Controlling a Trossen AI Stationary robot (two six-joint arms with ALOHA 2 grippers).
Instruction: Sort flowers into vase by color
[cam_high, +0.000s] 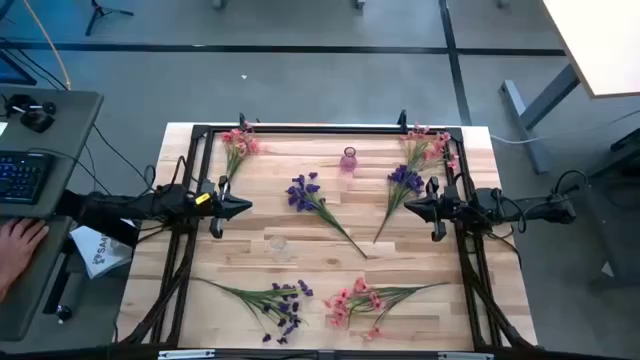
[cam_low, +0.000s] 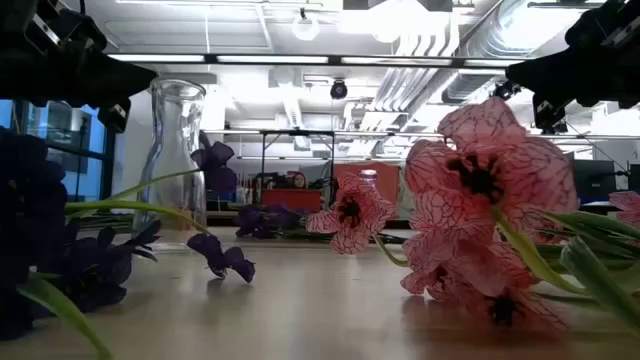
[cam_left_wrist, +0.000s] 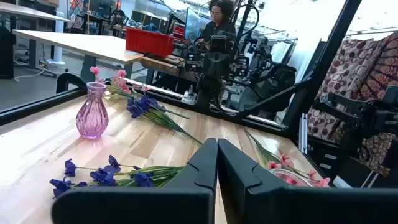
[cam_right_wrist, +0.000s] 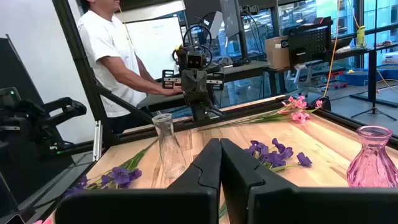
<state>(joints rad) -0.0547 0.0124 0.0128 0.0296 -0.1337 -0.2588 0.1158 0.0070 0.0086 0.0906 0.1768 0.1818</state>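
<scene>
Six flower sprigs lie flat on the table (cam_high: 250, 265), none in a vase. Three are purple: one (cam_high: 306, 194) just in front of the left gripper (cam_high: 243, 207), toward the table's middle; one (cam_high: 402, 182) close beside the right gripper (cam_high: 410, 208), on its far-edge side; and one (cam_high: 283, 305) at the near edge, well away from the left gripper on its own half. Three are pink: one (cam_high: 239, 143) at the far edge just beyond the left gripper, one (cam_high: 430, 146) at the far edge near the right gripper, and one (cam_high: 357, 301) at the near edge, well apart from both.

Both grippers hover over the table's opposite sides, pointing inward at each other. The left gripper's fingers (cam_left_wrist: 202, 168) are pressed together with nothing between them, and so are the right gripper's fingers (cam_right_wrist: 208, 165).

Two vases stand upright between the grippers: a small pink glass vase (cam_high: 349, 159) toward the far edge, and a clear glass vase (cam_high: 279, 243) nearer the left gripper.

The table is pale wood inside a black frame (cam_high: 320, 129), on a grey floor. At the left, beside the left arm, a person's hand (cam_high: 18, 243) rests by a keyboard (cam_high: 22, 176). The wrist views show a workshop with benches, a red bin (cam_left_wrist: 149, 42) and a person in a white shirt (cam_right_wrist: 115, 56).
</scene>
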